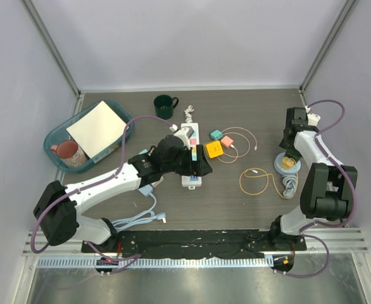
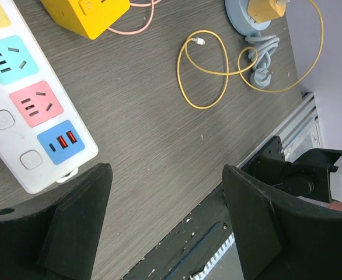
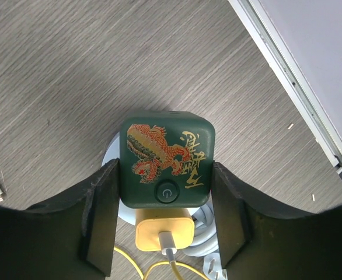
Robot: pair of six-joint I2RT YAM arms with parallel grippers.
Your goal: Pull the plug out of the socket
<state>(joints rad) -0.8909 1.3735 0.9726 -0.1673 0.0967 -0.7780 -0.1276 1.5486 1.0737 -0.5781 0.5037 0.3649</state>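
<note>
In the right wrist view a dark green socket cube (image 3: 167, 157) with a red and gold dragon stands on a pale blue round base (image 3: 114, 157). A yellow plug (image 3: 163, 232) with a yellow cable sits in the cube's near side. My right gripper (image 3: 167, 175) is shut on the cube, one finger pressed on each side. From the top view the right gripper (image 1: 291, 152) is at the table's right side, over the plug (image 1: 289, 163). My left gripper (image 2: 166, 192) is open and empty, beside the white power strip (image 2: 28, 99).
A yellow cube socket (image 1: 214, 149), small teal and pink cubes and looped cables (image 1: 255, 180) lie mid-table. A dark green mug (image 1: 165, 106) stands at the back. A teal tray (image 1: 54, 136) holds a pink mug and white paper. A grey cable (image 1: 289, 187) lies near the base.
</note>
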